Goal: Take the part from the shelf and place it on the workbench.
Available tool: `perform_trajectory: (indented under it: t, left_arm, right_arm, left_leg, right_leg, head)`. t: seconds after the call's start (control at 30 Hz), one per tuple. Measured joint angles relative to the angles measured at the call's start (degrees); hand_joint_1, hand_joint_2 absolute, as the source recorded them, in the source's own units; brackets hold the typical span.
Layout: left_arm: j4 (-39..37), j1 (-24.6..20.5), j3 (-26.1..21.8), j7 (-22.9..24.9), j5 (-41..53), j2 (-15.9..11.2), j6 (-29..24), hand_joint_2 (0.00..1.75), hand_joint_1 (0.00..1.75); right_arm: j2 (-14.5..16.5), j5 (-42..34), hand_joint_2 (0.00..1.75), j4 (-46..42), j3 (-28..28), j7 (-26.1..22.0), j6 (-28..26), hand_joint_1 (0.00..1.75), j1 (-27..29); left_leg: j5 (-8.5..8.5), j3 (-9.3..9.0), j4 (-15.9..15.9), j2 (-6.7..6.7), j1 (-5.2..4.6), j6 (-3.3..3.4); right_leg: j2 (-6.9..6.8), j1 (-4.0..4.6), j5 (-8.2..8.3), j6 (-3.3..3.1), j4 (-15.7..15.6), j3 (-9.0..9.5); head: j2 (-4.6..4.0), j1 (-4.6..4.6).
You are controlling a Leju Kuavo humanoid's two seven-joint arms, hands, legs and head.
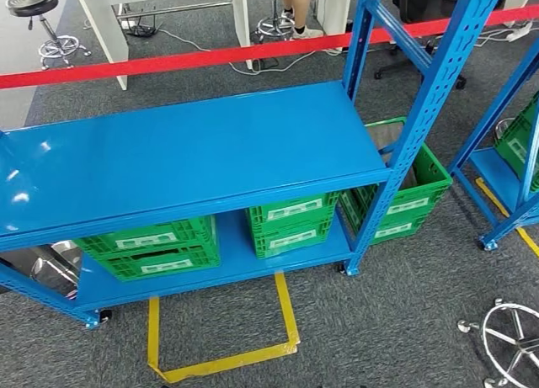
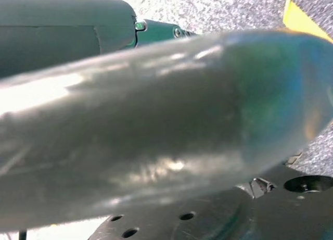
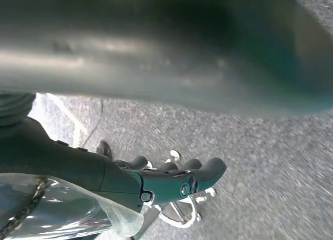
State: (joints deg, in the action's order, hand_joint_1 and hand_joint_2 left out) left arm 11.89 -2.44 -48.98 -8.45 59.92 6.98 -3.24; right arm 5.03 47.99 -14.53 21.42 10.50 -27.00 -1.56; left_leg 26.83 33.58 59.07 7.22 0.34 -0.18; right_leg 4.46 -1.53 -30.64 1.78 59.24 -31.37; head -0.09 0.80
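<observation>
A blue metal shelf [image 1: 190, 152] stands in front of me in the head view, its top board bare. On its lower board sit two stacks of two green crates [image 1: 159, 249] [image 1: 292, 224], and shiny metal pieces [image 1: 50, 270] lie at the far left end. A third stack of two green crates [image 1: 407, 194] stands on the floor behind the right post. My left hand [image 2: 149, 130] hangs over the carpet, its thick grey thumb blurred across the wrist view and a dark finger [image 2: 161, 32] straight behind it. My right hand [image 3: 117, 177] also hangs low, its fingers [image 3: 196, 175] stretched out and holding nothing.
A red tape barrier [image 1: 190, 60] runs behind the shelf. Yellow floor tape [image 1: 222, 363] marks a box on the carpet before it. A chrome stool base [image 1: 514, 342] stands at my right. A second blue shelf [image 1: 509, 169] is farther right. A person's legs [image 1: 299, 9] stand beyond the barrier.
</observation>
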Motion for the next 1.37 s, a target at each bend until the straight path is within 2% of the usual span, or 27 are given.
perform_trajectory:
  t: [0.03, 0.07, 0.1, 0.17, 0.23, 0.27, 0.3, 0.33, 0.4, 0.47, 0.53, 0.57, 0.63, 0.67, 0.73, 0.77, 0.8, 0.87, 0.9, 0.93, 0.97, 1.0, 1.1, 1.2, 1.23, 1.33, 1.37]
  left_arm:
    - [0.0, 0.14, -0.01, 0.01, 0.01, -0.07, -0.07, 0.0, 0.0]
    - [0.0, 0.26, -0.01, 0.02, 0.02, -0.09, -0.14, 0.0, 0.0]
    - [0.0, 0.28, -0.02, 0.03, 0.03, -0.12, -0.2, 0.0, 0.0]
    - [0.0, 0.09, -0.01, 0.04, 0.07, -0.07, -0.29, 0.0, 0.0]
    - [0.0, -0.03, 0.0, 0.04, 0.14, -0.02, -0.45, 0.0, 0.0]
    - [0.0, 0.05, -0.01, 0.03, 0.18, 0.0, -0.63, 0.0, 0.0]
    - [0.0, 0.16, -0.01, 0.0, 0.2, -0.01, -0.86, 0.0, 0.0]
    - [0.0, 0.26, -0.02, -0.07, 0.21, -0.02, -1.11, 0.0, 0.0]
    - [0.0, 0.22, -0.02, -0.21, 0.21, -0.08, -1.52, 0.0, 0.0]
    - [0.0, 0.04, -0.02, -0.3, 0.21, -0.12, -1.72, 0.0, 0.0]
    - [0.0, 0.11, -0.02, -0.32, 0.21, -0.1, -1.79, 0.0, 0.0]
    - [0.0, 0.25, -0.02, -0.33, 0.21, -0.06, -1.81, 0.0, 0.0]
    - [0.0, 0.29, -0.03, -0.34, 0.21, -0.02, -1.87, 0.0, 0.0]
    - [0.0, 0.2, -0.04, -0.38, 0.23, 0.0, -1.94, 0.0, 0.0]
    - [0.0, -0.03, -0.04, -0.56, 0.38, 0.02, -2.15, 0.0, 0.0]
    - [0.0, -0.04, -0.04, -0.69, 0.51, 0.04, -2.27, 0.44, 0.0]
    - [0.0, 0.0, -0.04, -0.83, 0.61, 0.04, -2.41, 0.87, 0.0]
    - [0.0, 0.04, -0.04, -1.15, 0.7, 0.06, -2.78, 1.75, 0.0]
    - [0.0, 0.01, -0.04, -1.3, 0.67, 0.07, -3.01, 1.75, 0.0]
    - [0.0, -0.05, -0.04, -1.44, 0.6, 0.07, -3.21, 1.75, 0.0]
    - [0.0, -0.11, -0.04, -1.58, 0.51, 0.06, -3.42, 1.75, 0.0]
    - [0.0, -0.15, -0.04, -1.71, 0.43, 0.04, -3.66, 1.75, 0.0]
    - [0.0, -0.16, -0.04, -2.18, 0.56, -0.01, -4.58, 1.75, 0.0]
    - [0.0, -0.27, -0.01, -2.57, 1.5, 0.04, -6.0, 1.75, 0.0]
    - [0.0, -0.28, 0.05, -2.75, 1.94, 0.05, -6.55, 1.75, 0.0]
    - [0.0, -0.24, 0.55, -3.63, 3.4, 0.03, -8.22, 0.44, 0.0]
    - [0.0, -0.24, 0.67, -3.79, 3.68, 0.02, -8.47, 0.0, 0.0]
  right_arm:
    - [0.01, -0.02, 0.0, 0.01, 0.0, -0.02, 0.03, 0.0, -0.04]
    - [0.01, -0.03, 0.0, 0.01, -0.01, -0.03, 0.04, 0.0, -0.09]
    - [0.01, -0.03, 0.0, 0.0, -0.01, -0.06, 0.07, 0.0, -0.14]
    - [-0.01, -0.06, 0.0, 0.01, -0.01, -0.11, 0.12, 0.0, -0.13]
    - [-0.04, -0.14, 0.0, 0.04, -0.02, -0.13, 0.16, 0.0, -0.02]
    - [-0.05, -0.26, 0.0, 0.05, -0.02, -0.15, 0.18, 0.0, -0.02]
    - [-0.07, -0.44, 0.0, 0.06, -0.02, -0.24, 0.18, 0.0, -0.06]
    - [-0.07, -0.66, 0.0, 0.05, -0.02, -0.39, 0.18, 0.0, -0.11]
    - [-0.07, -1.15, 0.0, 0.05, -0.03, -0.75, 0.16, 0.0, -0.17]
    - [-0.06, -1.44, 0.0, 0.05, -0.05, -0.97, 0.15, 0.0, -0.18]
    - [-0.04, -1.57, 0.0, 0.02, -0.05, -1.14, 0.14, 0.0, -0.26]
    - [-0.03, -1.58, 0.0, -0.02, -0.05, -1.2, 0.13, 0.0, -0.34]
    - [-0.04, -1.63, 0.0, -0.06, -0.07, -1.27, 0.1, 0.0, -0.4]
    - [-0.05, -1.76, 0.0, -0.05, -0.08, -1.32, 0.15, 0.0, -0.32]
    - [-0.06, -2.23, 0.0, -0.03, -0.18, -1.55, 0.39, 0.0, -0.08]
    - [-0.07, -2.53, 0.0, -0.02, -0.28, -1.74, 0.57, 0.0, 0.01]
    - [-0.07, -2.81, 0.0, -0.02, -0.4, -1.95, 0.7, 0.0, 0.03]
    - [-0.07, -3.37, 0.0, -0.02, -0.7, -2.35, 0.79, 0.0, -0.02]
    - [-0.07, -3.69, 0.44, -0.02, -0.91, -2.49, 0.71, 0.0, -0.09]
    - [-0.07, -4.03, 0.87, -0.02, -1.14, -2.6, 0.52, 0.0, -0.16]
    - [-0.07, -4.4, 1.31, -0.02, -1.39, -2.68, 0.29, 0.0, -0.2]
    - [-0.07, -4.77, 1.75, -0.03, -1.63, -2.8, 0.08, 0.0, -0.21]
    - [-0.04, -6.16, 1.75, -0.03, -2.53, -3.5, -0.08, 0.0, -0.15]
    - [0.05, -8.34, 1.75, -0.03, -3.84, -4.67, 0.96, 0.0, -0.28]
    - [0.07, -9.2, 1.31, -0.03, -4.39, -5.2, 1.28, 0.0, -0.3]
    - [0.08, -11.61, 0.0, -0.03, -6.25, -6.97, 1.88, 0.0, -0.27]
    - [0.08, -11.99, 0.0, -0.03, -6.56, -7.25, 2.04, 0.0, -0.26]
  left_leg:
    - [-0.04, 0.1, -0.02, 0.24, 0.08, -0.3]
    - [0.24, 0.36, 0.48, -0.5, 0.02, -0.6]
    - [1.06, 1.05, 1.92, -1.89, -0.05, -0.85]
    - [4.04, 4.03, 8.01, -5.33, -0.13, -1.32]
    - [6.35, 7.45, 14.63, -6.61, 0.02, -1.51]
    - [6.14, 8.05, 15.71, -6.8, 0.06, -1.46]
    - [4.92, 7.56, 14.64, -6.94, 0.05, -1.29]
    - [2.97, 6.07, 11.65, -7.23, -0.04, -0.99]
    - [0.06, 2.34, 4.38, -9.2, -0.65, -0.09]
    - [-0.24, 0.61, 0.87, -10.63, -1.28, 0.59]
    - [-0.09, 0.48, 0.32, -9.88, -1.31, 1.0]
    - [-0.23, 0.27, -0.07, -9.35, -1.14, 1.24]
    - [-0.55, -0.19, -0.79, -8.41, -0.69, 1.77]
    - [-0.57, -0.27, -0.91, -7.94, -0.61, 1.93]
    - [-0.43, -0.33, -0.89, -7.03, -0.59, 2.18]
    - [-0.32, -0.45, -0.87, -6.61, -0.61, 2.21]
    - [-0.17, -0.64, -0.84, -6.3, -0.61, 2.17]
    - [0.29, -1.13, -0.71, -5.85, -0.57, 1.85]
    - [0.57, -1.26, -0.5, -5.69, -0.67, 1.57]
    - [0.77, -1.28, -0.34, -5.53, -0.76, 1.27]
    - [0.9, -1.23, -0.19, -5.43, -0.86, 1.03]
    - [0.91, -1.16, -0.08, -5.36, -0.96, 1.07]
    - [0.8, -1.28, -0.25, -5.33, -0.95, 1.82]
    - [0.81, -1.61, -0.66, -5.34, -0.95, 1.84]
    - [0.81, -1.69, -0.76, -5.34, -0.94, 1.79]
    - [0.8, -1.81, -0.93, -5.34, -0.92, 1.46]
    - [0.8, -1.82, -0.95, -5.34, -0.92, 1.38]
  right_leg:
    - [-0.69, -0.01, 0.09, -0.38, -0.04, 0.19]
    - [-1.34, -0.06, 0.14, -0.78, -0.12, 0.31]
    - [-2.12, -0.13, 0.17, -1.14, -0.23, 0.45]
    - [-3.85, 0.0, -0.04, -1.7, -0.32, 0.68]
    - [-5.68, 0.22, -0.33, -1.95, -0.32, 0.82]
    - [-6.46, 0.3, -0.5, -1.98, -0.31, 0.93]
    - [-7.13, 0.37, -0.67, -1.95, -0.32, 1.12]
    - [-7.73, 0.43, -0.87, -1.88, -0.32, 1.4]
    - [-8.85, 0.6, -1.41, -1.52, -0.35, 1.81]
    - [-9.96, 0.82, -1.86, -0.98, -0.5, 2.0]
    - [-10.87, 0.93, -2.05, -0.45, -0.86, 2.69]
    - [-10.26, 0.89, -2.34, -0.2, -0.76, 2.92]
    - [-7.4, 0.79, -4.32, 0.19, 2.48, 1.53]
    - [-5.82, 0.73, -5.81, 0.27, 5.84, -0.33]
    - [-4.7, 0.73, -7.96, 0.39, 12.97, -4.74]
    - [-4.57, 0.74, -7.61, 0.43, 14.56, -6.25]
    - [-4.54, 0.74, -6.1, 0.46, 13.96, -6.74]
    - [-4.49, 0.7, -1.11, 0.39, 7.58, -4.96]
    - [-4.36, 0.7, 0.65, 0.3, 4.02, -3.6]
    - [-4.21, 0.69, 1.62, 0.06, 1.58, -2.52]
    - [-4.07, 0.68, 1.88, -0.17, 0.29, -1.92]
    - [-3.98, 0.69, 1.79, -0.35, -0.01, -1.69]
    - [-3.94, 0.73, 1.93, -0.54, -0.12, -1.6]
    - [-3.96, 0.81, 1.73, -0.86, -0.12, -1.39]
    - [-3.97, 0.83, 1.66, -0.98, -0.12, -1.32]
    - [-3.98, 0.89, 1.53, -1.19, -0.1, -1.21]
    - [-3.98, 0.9, 1.51, -1.22, -0.1, -1.2]
  head:
    - [0.0, -0.02]
    - [0.0, 0.11]
    - [0.0, 0.31]
    - [0.0, 0.71]
    - [0.0, 0.76]
    - [0.0, 0.78]
    - [0.0, 0.79]
    - [0.0, 0.79]
    - [0.0, 0.79]
    - [0.0, 0.72]
    - [0.0, 0.64]
    - [0.0, 0.55]
    - [0.0, 0.33]
    - [0.0, 0.21]
    - [0.0, 0.14]
    - [0.0, 0.16]
    - [0.0, 0.17]
    - [0.0, 0.16]
    - [0.0, 0.14]
    - [0.0, 0.19]
    - [0.0, 0.21]
    - [0.0, 0.23]
    - [0.0, 0.28]
    - [0.0, 0.29]
    - [0.0, 0.29]
    - [0.0, 0.28]
    - [0.0, 0.28]
